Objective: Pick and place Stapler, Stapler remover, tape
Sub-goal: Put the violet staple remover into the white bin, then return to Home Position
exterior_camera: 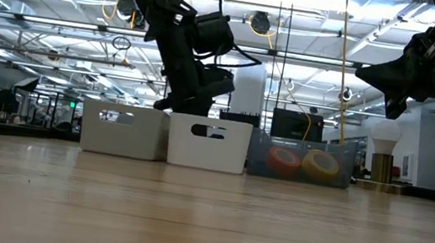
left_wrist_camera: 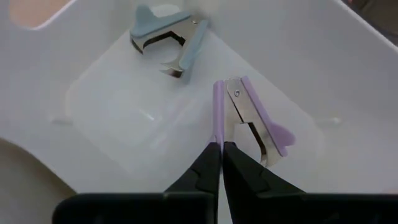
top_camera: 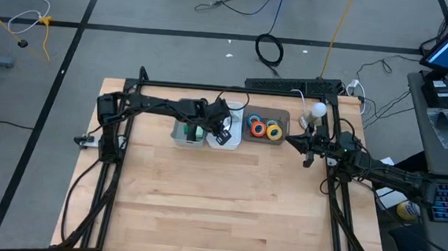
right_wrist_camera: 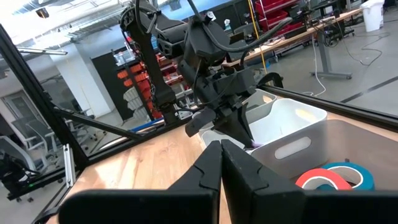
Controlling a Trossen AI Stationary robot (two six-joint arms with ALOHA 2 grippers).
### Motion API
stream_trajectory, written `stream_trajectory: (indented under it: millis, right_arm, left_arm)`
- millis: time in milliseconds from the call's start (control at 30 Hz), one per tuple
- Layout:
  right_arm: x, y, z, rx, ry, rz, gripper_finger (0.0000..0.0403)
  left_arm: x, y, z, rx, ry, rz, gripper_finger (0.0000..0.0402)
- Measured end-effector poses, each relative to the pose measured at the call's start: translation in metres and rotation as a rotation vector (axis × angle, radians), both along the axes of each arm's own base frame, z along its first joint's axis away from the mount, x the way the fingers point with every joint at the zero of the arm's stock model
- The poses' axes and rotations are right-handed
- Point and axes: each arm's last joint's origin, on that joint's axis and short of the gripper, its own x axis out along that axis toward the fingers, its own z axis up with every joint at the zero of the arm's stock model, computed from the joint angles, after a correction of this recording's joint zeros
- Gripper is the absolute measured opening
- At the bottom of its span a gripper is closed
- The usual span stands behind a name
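Observation:
My left gripper (left_wrist_camera: 221, 146) reaches down into the white bin (top_camera: 230, 144) at the far middle of the table and is shut on a purple staple remover (left_wrist_camera: 252, 115). A blue staple remover (left_wrist_camera: 165, 40) lies on the bin's floor beyond it. Tape rolls (top_camera: 265, 128) lie in a clear tray right of the bin; orange (exterior_camera: 283, 160) and yellow (exterior_camera: 320, 164) ones show through its wall. A green item (top_camera: 194, 130) lies in the grey bin (top_camera: 177, 138); whether it is the stapler I cannot tell. My right gripper (right_wrist_camera: 221, 144) hangs shut at the right, above the table. My left gripper pinches the end of one purple handle (left_wrist_camera: 218, 124) of the staple remover between its two fingertips. The fingers slant down from above and lie in line with that handle. The remover's other handle (left_wrist_camera: 270, 127) spreads off to the side. Whether it rests on the bin floor I cannot tell.
The grey bin, white bin and tape tray stand side by side along the table's far edge. A white lamp-like object (top_camera: 317, 110) stands at the far right corner. The wooden tabletop (top_camera: 218, 204) stretches bare toward the near edge.

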Motion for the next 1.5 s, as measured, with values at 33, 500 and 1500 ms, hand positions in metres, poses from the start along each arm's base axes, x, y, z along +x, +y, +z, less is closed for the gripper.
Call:
stream_trajectory:
  millis: [33,500,1500]
  right_arm:
    - [0.0,0.0,0.0,0.003,0.0,0.0,0.0004]
    - [0.0,0.0,0.0,0.003,0.0,0.0,0.0004]
    - [0.001,0.0,0.001,-0.003,-0.011,0.024,0.0004]
  left_arm:
    - [0.0,0.0,0.0,0.0,-0.002,0.0,0.0019]
    - [0.002,0.005,0.022,-0.027,-0.034,-0.035,0.0102]
    - [-0.16,-0.116,0.192,0.134,-0.443,-0.357,0.0115]
